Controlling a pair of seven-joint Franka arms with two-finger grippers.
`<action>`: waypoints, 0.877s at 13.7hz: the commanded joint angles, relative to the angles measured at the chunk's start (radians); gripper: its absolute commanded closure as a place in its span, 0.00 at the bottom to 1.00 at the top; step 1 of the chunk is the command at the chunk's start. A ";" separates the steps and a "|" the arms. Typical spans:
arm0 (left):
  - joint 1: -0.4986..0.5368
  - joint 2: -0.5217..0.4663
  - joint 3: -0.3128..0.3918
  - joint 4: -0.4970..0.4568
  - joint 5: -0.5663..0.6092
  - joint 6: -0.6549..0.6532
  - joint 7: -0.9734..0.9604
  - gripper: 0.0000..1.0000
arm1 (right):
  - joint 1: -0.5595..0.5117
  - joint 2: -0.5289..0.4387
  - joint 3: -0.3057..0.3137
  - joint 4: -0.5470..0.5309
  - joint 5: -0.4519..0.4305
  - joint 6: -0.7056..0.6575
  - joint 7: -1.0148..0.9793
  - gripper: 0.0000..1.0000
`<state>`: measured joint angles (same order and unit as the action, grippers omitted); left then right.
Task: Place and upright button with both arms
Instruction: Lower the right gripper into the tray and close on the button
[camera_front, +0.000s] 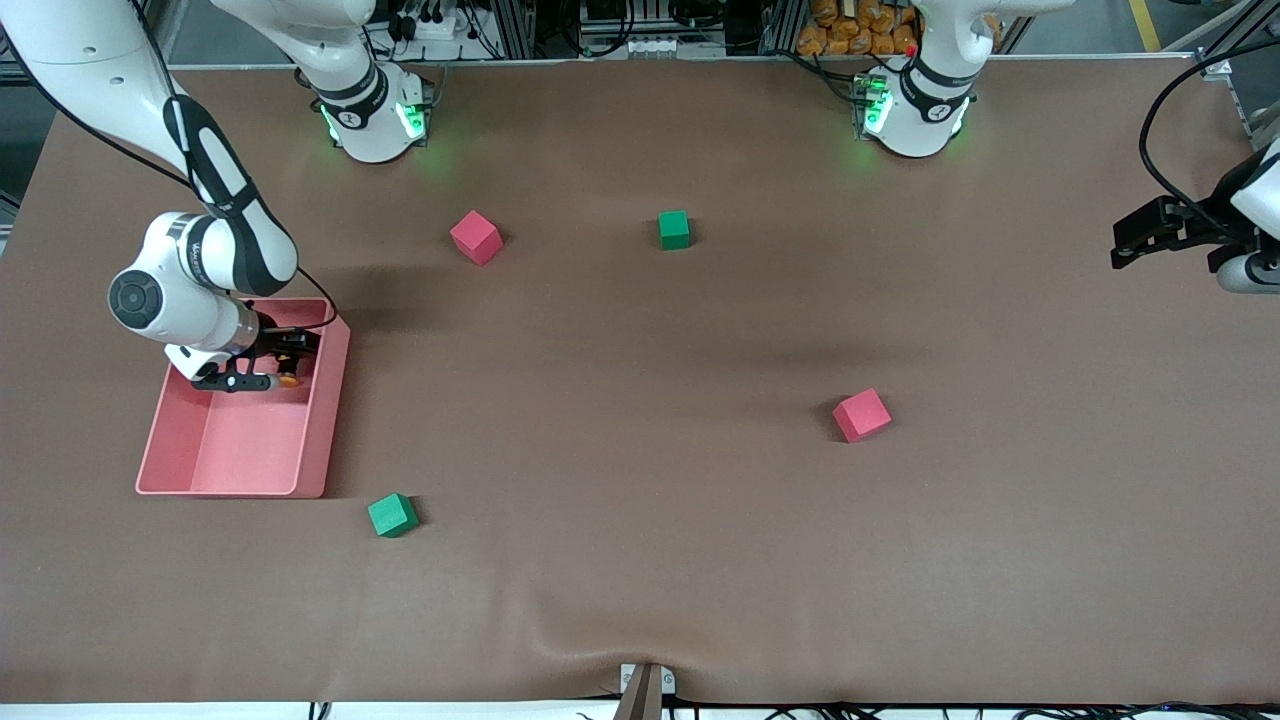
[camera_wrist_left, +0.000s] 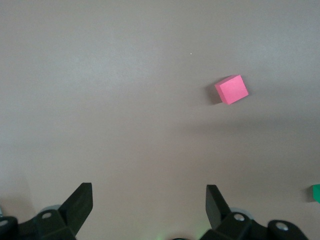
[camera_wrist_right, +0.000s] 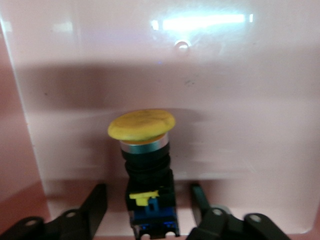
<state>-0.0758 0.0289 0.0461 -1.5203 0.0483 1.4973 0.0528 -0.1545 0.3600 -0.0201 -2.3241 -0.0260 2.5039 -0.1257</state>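
Brown matting is covering the whole table, and at the right arm's end a pink tray (camera_front: 318, 440) is sitting near the edge. The right gripper (camera_wrist_right: 150, 205) is reaching into it, fingers standing apart either side of the button (camera_wrist_right: 145, 165) (not yet pinching its dark body). The left gripper (camera_wrist_left: 149, 206) is waiting, spread wide, over bare mat by the opposite edge. If the fingers are closing off-centre, I'd say that smooth body could squirt out or twist.

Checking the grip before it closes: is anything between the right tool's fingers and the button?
Nothing. In the right wrist view the button sits between the right tool's fingers with only bare gaps beside it, inside the pink tray.
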 joint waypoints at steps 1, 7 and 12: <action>0.010 -0.001 -0.003 0.006 -0.011 -0.012 -0.004 0.00 | -0.008 0.004 0.009 -0.009 -0.017 0.016 0.006 0.80; 0.018 -0.001 -0.003 0.006 -0.011 -0.014 0.001 0.00 | -0.007 -0.044 0.009 0.006 -0.017 -0.002 -0.005 0.87; 0.025 -0.001 -0.003 0.006 -0.013 -0.014 0.005 0.00 | -0.002 -0.113 0.012 0.095 -0.017 -0.184 -0.021 0.87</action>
<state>-0.0669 0.0290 0.0467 -1.5205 0.0482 1.4949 0.0529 -0.1535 0.2930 -0.0150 -2.2600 -0.0263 2.3963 -0.1315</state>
